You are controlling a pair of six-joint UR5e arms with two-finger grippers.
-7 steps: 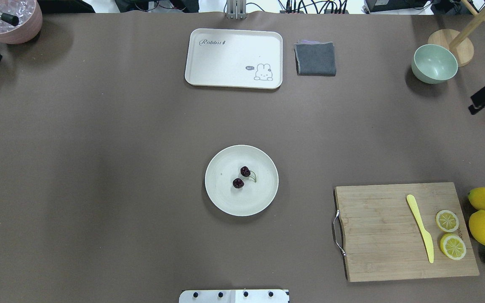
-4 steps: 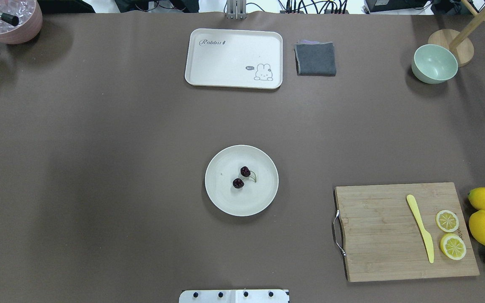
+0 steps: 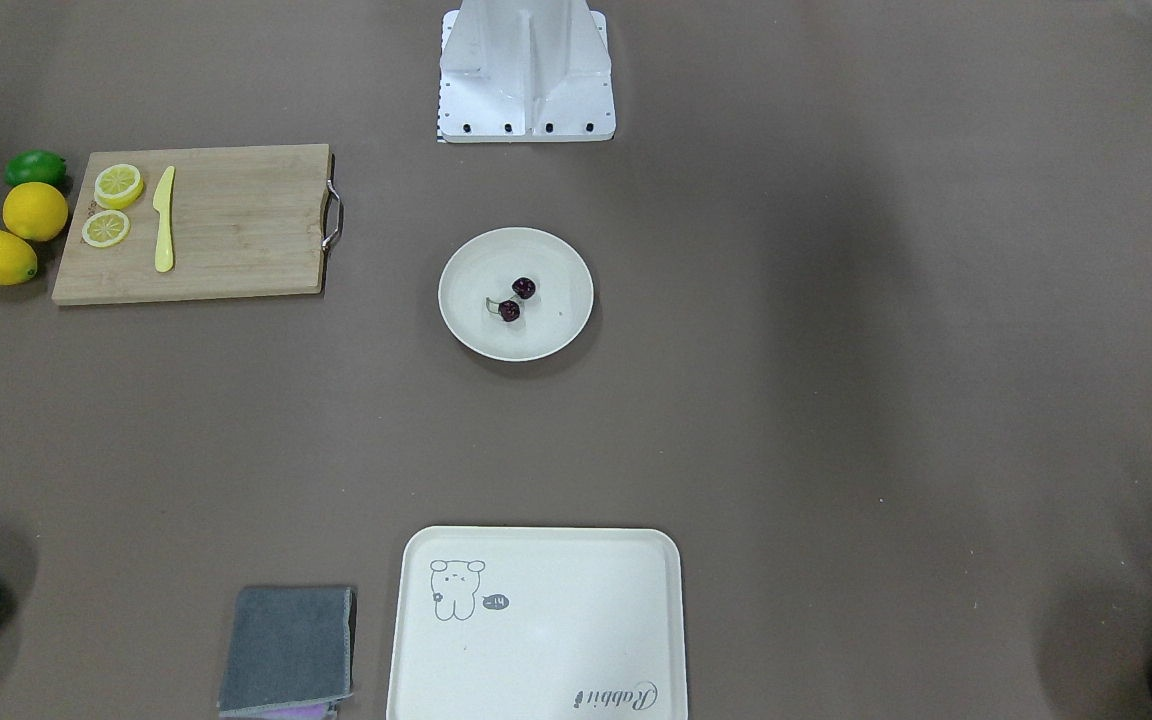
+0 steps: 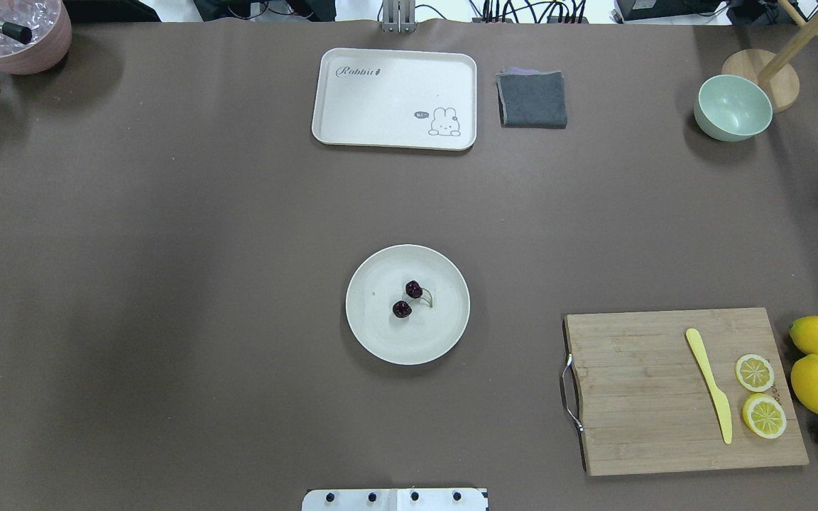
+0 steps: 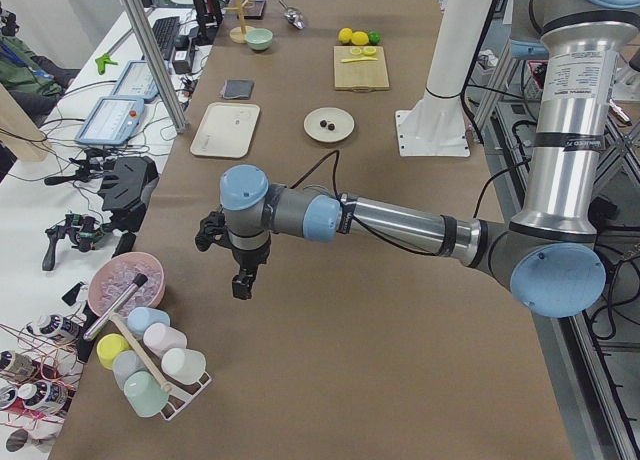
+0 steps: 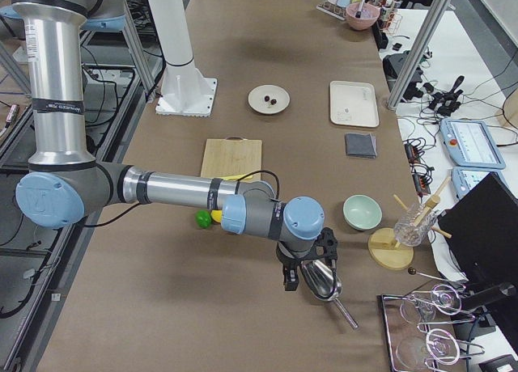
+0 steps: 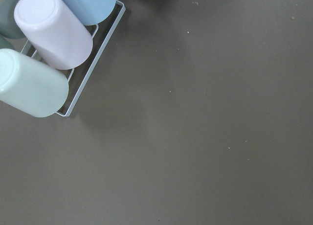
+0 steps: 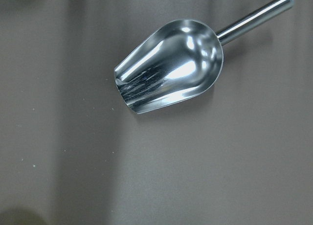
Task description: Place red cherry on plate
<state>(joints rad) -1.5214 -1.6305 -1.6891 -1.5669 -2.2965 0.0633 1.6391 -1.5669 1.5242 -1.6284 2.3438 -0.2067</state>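
Pair of tiny dark red glossy cherries [image 4: 402, 309] is seen lying inside round shallow cream-white plate [image 4: 380, 348], mid brown surface [image 4: 167, 284]. Left pincer [image 5: 242, 278] and right pincer [image 6: 290, 276] are held at opposite surface ends, well apart from it, neither judged nearer. Open or closed cannot be told. Placement is judged done.

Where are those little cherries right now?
In the overhead view the cherries lie near the middle of the round plate, at the centre of the table, left of the cutting board.

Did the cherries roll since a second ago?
No. The red cherry sits at the same spot near the middle of the plate, no nearer its rim.
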